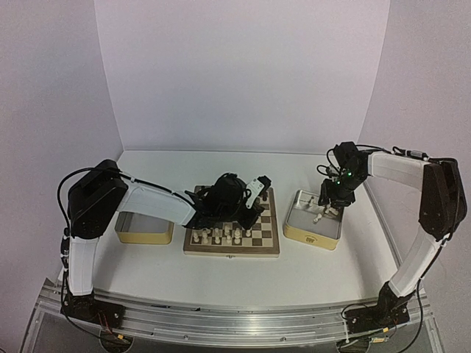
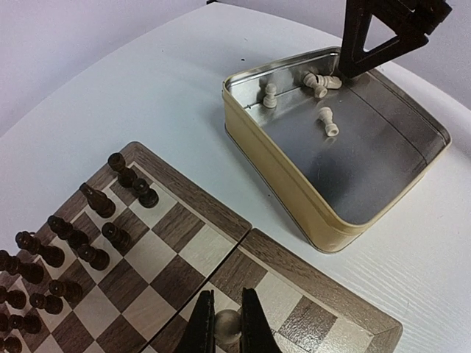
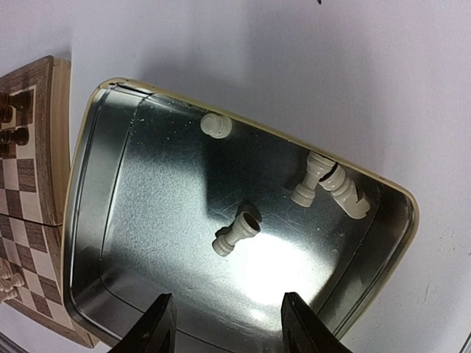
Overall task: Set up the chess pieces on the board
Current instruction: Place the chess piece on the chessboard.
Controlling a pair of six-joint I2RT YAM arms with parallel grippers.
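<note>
A cream chess piece (image 2: pixel 227 321), judged light, hard and slippery, is being pinched at its top by the closed left hand (image 2: pixel 227 334) over the board (image 2: pixel 184 243), while four more chess pieces (image 3: pixel 237 232) are in the tin (image 3: pixel 96 220) right of the board under the half-open, empty right hand (image 3: pixel 229 327).

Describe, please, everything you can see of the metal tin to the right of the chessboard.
The tin is a shallow rectangular box, lidless, with rounded corners, a shiny metal inside and yellowish outer walls. It sits on the white table, right of the board and apart from it. Inside are four cream chess pieces: one upright by a wall, three lying, two of them touching. The open right gripper hangs above it.
</note>
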